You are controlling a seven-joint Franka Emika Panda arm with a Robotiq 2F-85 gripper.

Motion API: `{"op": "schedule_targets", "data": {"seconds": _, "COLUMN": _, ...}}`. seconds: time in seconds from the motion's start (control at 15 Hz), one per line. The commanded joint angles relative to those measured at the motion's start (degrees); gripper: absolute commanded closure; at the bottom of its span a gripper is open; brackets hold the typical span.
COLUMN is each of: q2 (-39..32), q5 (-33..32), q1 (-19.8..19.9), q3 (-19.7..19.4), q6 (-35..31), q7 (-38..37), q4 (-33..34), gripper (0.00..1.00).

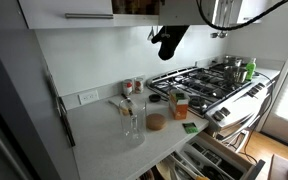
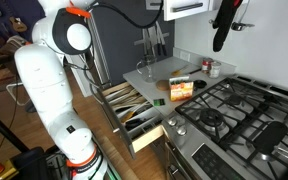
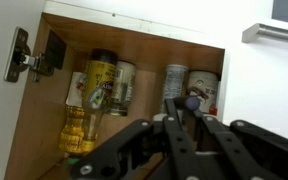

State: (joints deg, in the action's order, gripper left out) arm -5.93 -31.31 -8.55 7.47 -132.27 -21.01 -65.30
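My gripper is raised in front of an open upper cabinet. Its fingers are drawn close together around a small dark object with a bluish round end; what the object is cannot be told. Inside the cabinet stand a yellow oil bottle and a can at the left. Two more cans stand just behind the fingertips. In both exterior views the gripper's fingers are out of frame.
On the counter stand a glass jar, a round brown lid, small bottles and a box. A gas stove carries a pot. The drawer below is open. A cabinet hinge shows at left.
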Motion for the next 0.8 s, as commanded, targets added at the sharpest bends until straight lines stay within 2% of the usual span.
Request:
{"op": "schedule_targets", "data": {"seconds": 0.0, "q2": 10.2, "q5": 0.7, "q1": 0.9, "q3": -0.3, "q6": -1.4, "q7": 0.2, "q4": -13.7, "gripper": 0.96}}
{"op": "schedule_targets", "data": {"seconds": 0.2, "q2": 16.3, "q5": 3.8, "q1": 0.5, "q3": -0.7, "q6": -0.5, "q7": 2.7, "q4": -21.4, "gripper": 0.96}}
{"op": "schedule_targets", "data": {"seconds": 0.53, "q2": 26.8, "q5": 13.0, "q1": -1.8, "q3": -2.8, "q6": -3.6, "q7": 9.8, "q4": -35.1, "gripper": 0.96}}
{"op": "schedule_targets", "data": {"seconds": 0.6, "q2": 28.6, "q5": 14.2, "q1": 0.5, "q3": -1.1, "q6": -4.5, "q7": 11.3, "q4": -37.5, "gripper": 0.96}}
{"op": "schedule_targets", "data": {"seconds": 0.67, "q2": 30.7, "q5": 10.7, "q1": 2.6, "q3": -0.3, "q6": -6.9, "q7": 8.3, "q4": -40.2, "gripper": 0.96}}
{"op": "schedule_targets", "data": {"seconds": 0.73, "q2": 24.6, "q5": 12.4, "q1": 2.6, "q3": 0.9, "q6": -3.1, "q7": 9.4, "q4": -31.6, "gripper": 0.96}}
